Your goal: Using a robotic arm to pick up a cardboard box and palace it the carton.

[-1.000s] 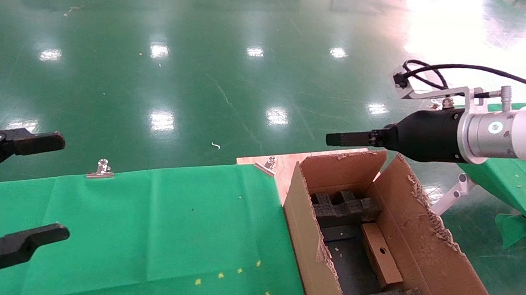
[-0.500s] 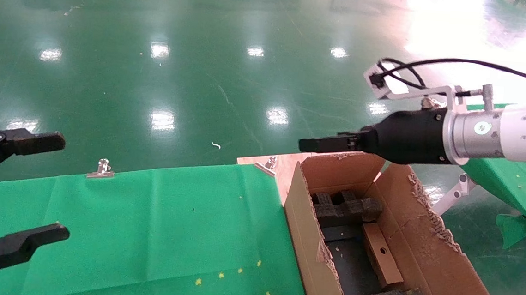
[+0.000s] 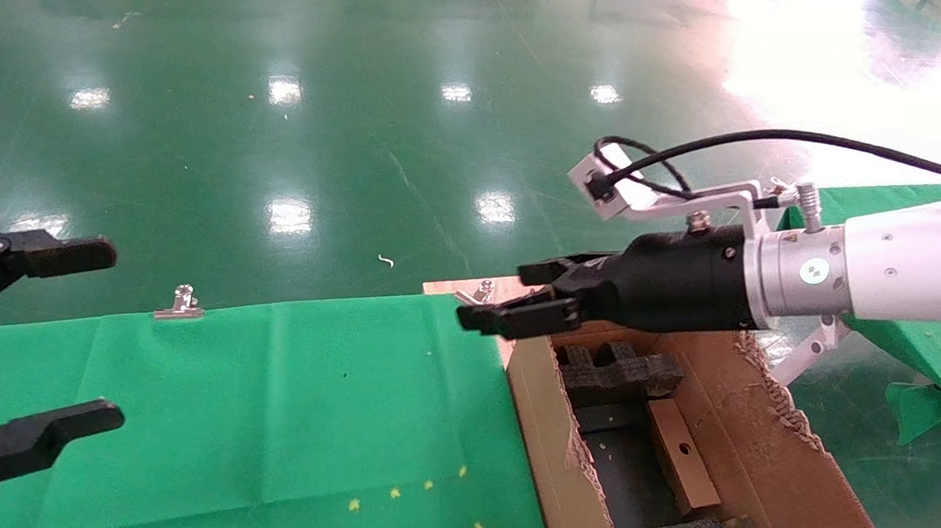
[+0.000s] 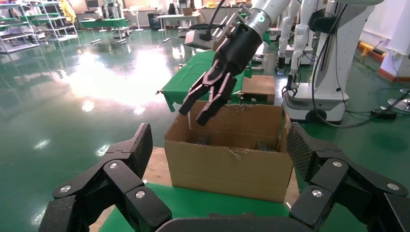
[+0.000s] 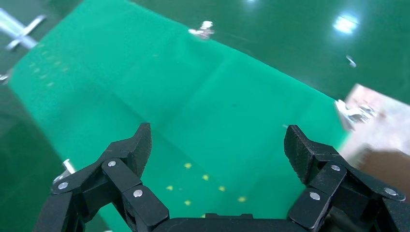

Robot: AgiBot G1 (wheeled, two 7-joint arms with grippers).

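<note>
Brown cardboard box (image 3: 679, 457) in carton (image 3: 764, 450), below/behind right end effector (image 3: 518, 299) (fingers spread wide, empty).

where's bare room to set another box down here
The green cloth is bare between the left gripper and the carton. Inside the carton it is crowded: black foam inserts at both ends, the cardboard box leaning against the right wall, the open right gripper above its far corner.

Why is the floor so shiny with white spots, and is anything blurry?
Head view: ceiling lights bounce off the glossy green floor, with big glare at top right. Right wrist view: the green cloth and metal clips look smeared. Left wrist view: the carton looks sharp.
</note>
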